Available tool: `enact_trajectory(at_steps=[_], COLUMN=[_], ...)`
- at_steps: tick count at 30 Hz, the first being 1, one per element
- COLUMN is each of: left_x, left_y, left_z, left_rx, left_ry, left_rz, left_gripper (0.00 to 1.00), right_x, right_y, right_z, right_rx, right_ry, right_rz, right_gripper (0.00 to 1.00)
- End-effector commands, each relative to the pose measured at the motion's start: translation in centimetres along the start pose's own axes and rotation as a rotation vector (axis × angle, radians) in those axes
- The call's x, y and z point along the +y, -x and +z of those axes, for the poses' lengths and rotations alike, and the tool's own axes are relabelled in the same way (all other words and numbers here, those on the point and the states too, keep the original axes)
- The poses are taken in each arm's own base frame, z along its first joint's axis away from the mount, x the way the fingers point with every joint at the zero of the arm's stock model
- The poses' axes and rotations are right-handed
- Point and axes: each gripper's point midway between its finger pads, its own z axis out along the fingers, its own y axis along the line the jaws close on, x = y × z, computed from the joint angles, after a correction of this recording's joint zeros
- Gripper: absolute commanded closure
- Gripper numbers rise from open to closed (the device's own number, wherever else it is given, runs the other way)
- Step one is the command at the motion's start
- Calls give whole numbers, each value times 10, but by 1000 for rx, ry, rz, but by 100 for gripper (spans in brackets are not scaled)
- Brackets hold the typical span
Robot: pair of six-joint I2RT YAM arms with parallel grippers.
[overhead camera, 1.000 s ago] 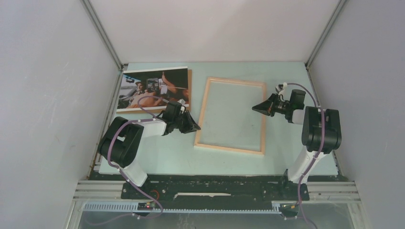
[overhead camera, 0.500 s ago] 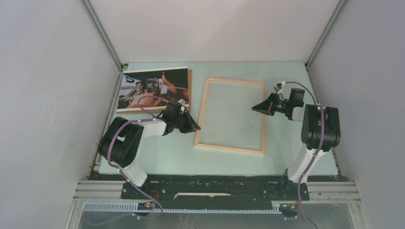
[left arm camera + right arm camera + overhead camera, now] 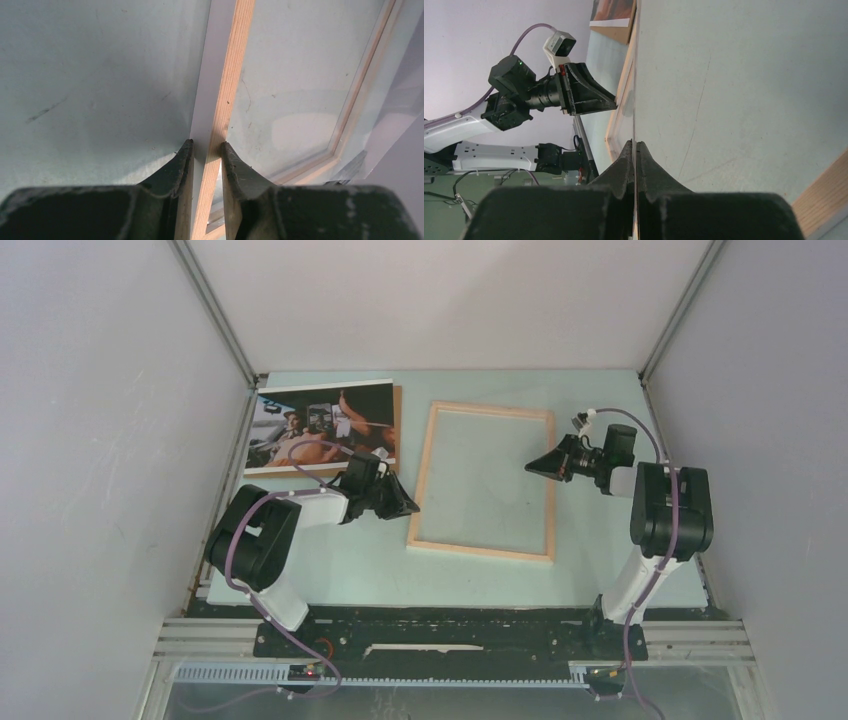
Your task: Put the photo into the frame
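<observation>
The photo (image 3: 322, 426) lies face up at the far left on the brown backing board (image 3: 398, 425). The light wood frame (image 3: 495, 410) lies flat in the middle of the table. My left gripper (image 3: 410, 508) is shut on the frame's left rail near its near corner; in the left wrist view the fingers (image 3: 182, 165) straddle that rail (image 3: 235, 75). My right gripper (image 3: 530, 467) sits just inside the frame's right rail. In the right wrist view it (image 3: 635, 145) is shut on the thin edge of the clear pane (image 3: 634, 100).
The grey enclosure walls (image 3: 120, 440) close in the pale green table (image 3: 350, 560) on the left, the right and the far side. The left arm's gripper shows in the right wrist view (image 3: 589, 95), with the photo's corner (image 3: 616, 7) beyond it.
My right gripper has shifted slightly towards the far side with the pane edge in it. The left arm, the frame and the photo have not moved.
</observation>
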Motion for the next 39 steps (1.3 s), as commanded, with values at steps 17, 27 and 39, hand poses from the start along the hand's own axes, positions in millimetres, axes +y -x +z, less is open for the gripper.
enact_trajectory(at_steps=[17,27,39], left_x=[5,7,7], left_y=[-21,-23,-22], left_z=[-1,0,1], left_rx=[50,51,49], left_ry=[0,-3,-6], left_rz=[12,10,9], left_gripper=[87,87,87], right_x=[-5,-12,-34], right_y=[-14,-11,-20], right_z=[23,23,6], right_rx=[65,75,156], right_ry=[-5,-102,-551], right_rz=[73,67,90], right_gripper=[81,67,1])
